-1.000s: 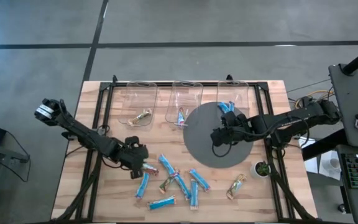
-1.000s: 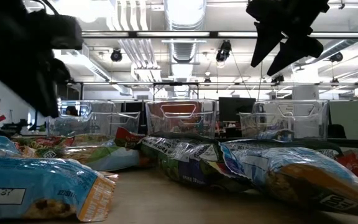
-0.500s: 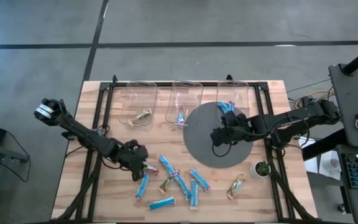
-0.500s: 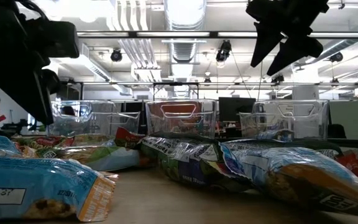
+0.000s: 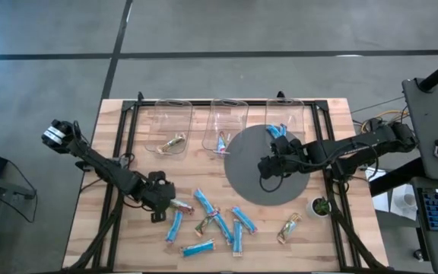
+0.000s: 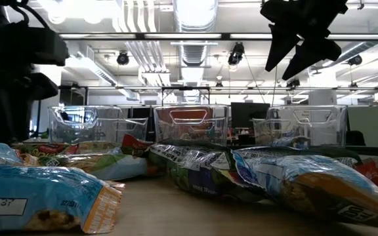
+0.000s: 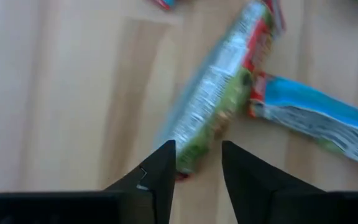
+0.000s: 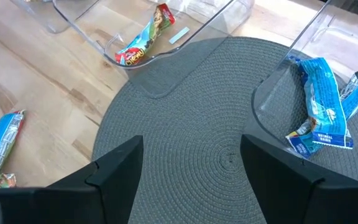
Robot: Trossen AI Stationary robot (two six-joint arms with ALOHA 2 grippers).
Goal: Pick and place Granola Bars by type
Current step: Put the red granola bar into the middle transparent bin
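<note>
Left wrist view: the left gripper (image 7: 194,165), fingers parted around the end of a green-and-red bar (image 7: 219,102) near the table's front-left, could slip off that narrow end; the right gripper (image 5: 268,169) waits open over the mat (image 5: 242,152).

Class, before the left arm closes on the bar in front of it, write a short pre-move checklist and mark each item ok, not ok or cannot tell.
1. Left end effector open: ok.
2. Green-and-red bar lined up with the gap between its fingers: ok.
3. Bar already gripped: not ok.
4. Neighbouring blue bar apart from the target: not ok, they touch.
5. Right end effector parked open over the grey mat, holding nothing: ok.
6. Which clear bin takes this type: cannot tell.
</note>
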